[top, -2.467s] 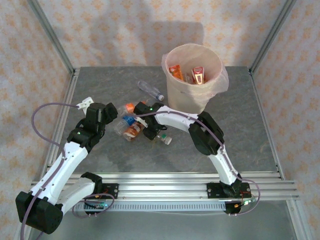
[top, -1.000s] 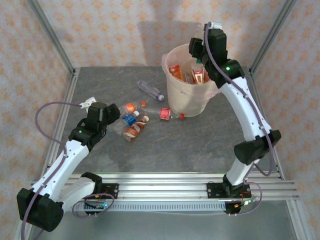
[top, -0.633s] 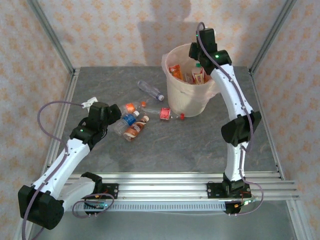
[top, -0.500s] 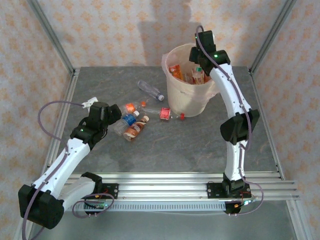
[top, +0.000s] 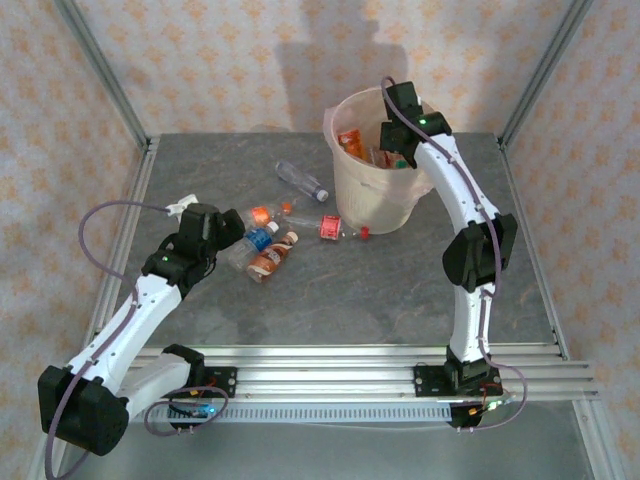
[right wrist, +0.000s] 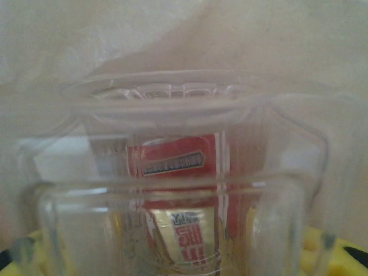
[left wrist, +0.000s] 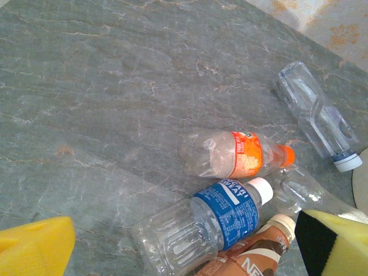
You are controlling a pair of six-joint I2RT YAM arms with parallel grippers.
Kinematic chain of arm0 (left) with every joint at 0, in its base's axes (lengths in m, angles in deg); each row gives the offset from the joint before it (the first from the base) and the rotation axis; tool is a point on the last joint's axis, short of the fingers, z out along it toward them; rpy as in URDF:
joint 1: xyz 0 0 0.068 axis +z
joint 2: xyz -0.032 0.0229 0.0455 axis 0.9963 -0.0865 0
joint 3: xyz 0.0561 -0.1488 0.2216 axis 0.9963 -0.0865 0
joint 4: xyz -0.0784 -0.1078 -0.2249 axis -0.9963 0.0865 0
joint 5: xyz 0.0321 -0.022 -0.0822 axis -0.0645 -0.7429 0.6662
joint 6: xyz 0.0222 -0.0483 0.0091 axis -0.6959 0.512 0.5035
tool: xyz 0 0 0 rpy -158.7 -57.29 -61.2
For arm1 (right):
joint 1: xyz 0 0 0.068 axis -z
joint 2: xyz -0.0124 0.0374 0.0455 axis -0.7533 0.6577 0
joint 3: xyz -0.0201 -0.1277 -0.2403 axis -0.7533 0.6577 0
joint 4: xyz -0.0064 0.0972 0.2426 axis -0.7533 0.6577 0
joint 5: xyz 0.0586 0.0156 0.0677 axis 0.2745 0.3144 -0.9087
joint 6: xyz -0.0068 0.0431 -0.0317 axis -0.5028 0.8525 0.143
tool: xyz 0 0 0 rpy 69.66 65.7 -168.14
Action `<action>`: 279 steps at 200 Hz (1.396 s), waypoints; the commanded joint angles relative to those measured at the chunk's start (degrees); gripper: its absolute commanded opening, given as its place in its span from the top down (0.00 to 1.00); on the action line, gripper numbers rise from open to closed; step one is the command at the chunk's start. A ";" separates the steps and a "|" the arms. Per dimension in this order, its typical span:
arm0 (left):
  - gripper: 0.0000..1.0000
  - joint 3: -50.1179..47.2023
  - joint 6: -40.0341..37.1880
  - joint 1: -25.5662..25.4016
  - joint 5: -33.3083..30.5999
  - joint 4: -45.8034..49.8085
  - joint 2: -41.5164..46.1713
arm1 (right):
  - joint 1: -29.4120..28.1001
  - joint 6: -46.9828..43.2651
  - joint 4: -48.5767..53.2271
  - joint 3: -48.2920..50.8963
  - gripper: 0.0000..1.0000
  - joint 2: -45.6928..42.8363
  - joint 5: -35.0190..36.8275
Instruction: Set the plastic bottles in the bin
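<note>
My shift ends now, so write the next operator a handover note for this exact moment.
Grippers: left gripper open, empty, hovering beside the bottles on the table; right gripper shut on the held clear bottle at the mouth of the bin.
Done: several binned bottles lie inside.
Left: drop the held one, then bin five from the table: capped clear bottle, orange-label bottle, blue-label bottle, brown bottle, red-label bottle.
</note>
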 commanded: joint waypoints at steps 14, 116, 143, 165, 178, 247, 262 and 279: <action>0.00 1.59 -0.91 -0.54 -0.30 -0.87 0.39 | 0.07 -2.04 0.13 0.99 0.73 -1.94 2.96; 0.00 1.76 -2.90 -0.52 -0.52 0.62 1.31 | 0.02 -1.96 1.97 -1.06 0.32 -2.53 2.72; 0.00 2.08 -3.97 -0.46 -0.43 1.07 1.06 | 0.06 -1.82 1.99 -0.97 0.23 -4.11 1.98; 0.00 2.29 -4.41 -0.51 0.13 1.23 0.87 | 0.05 -1.61 1.89 -0.88 0.19 -5.54 1.22; 0.00 2.37 -4.50 -0.49 0.73 1.17 0.66 | 0.11 -1.46 1.87 -0.84 0.16 -6.42 0.68; 0.00 6.18 -9.72 -0.48 3.30 5.56 -3.61 | 0.10 0.49 -0.09 3.08 0.01 -14.27 -4.74; 0.00 7.36 -10.83 -0.48 4.40 6.97 -5.05 | -0.04 1.66 -0.61 4.60 0.01 -16.59 -5.76; 0.00 8.33 -12.45 -0.48 6.71 8.17 -6.39 | -0.07 3.21 -1.54 7.11 0.01 -19.57 -6.27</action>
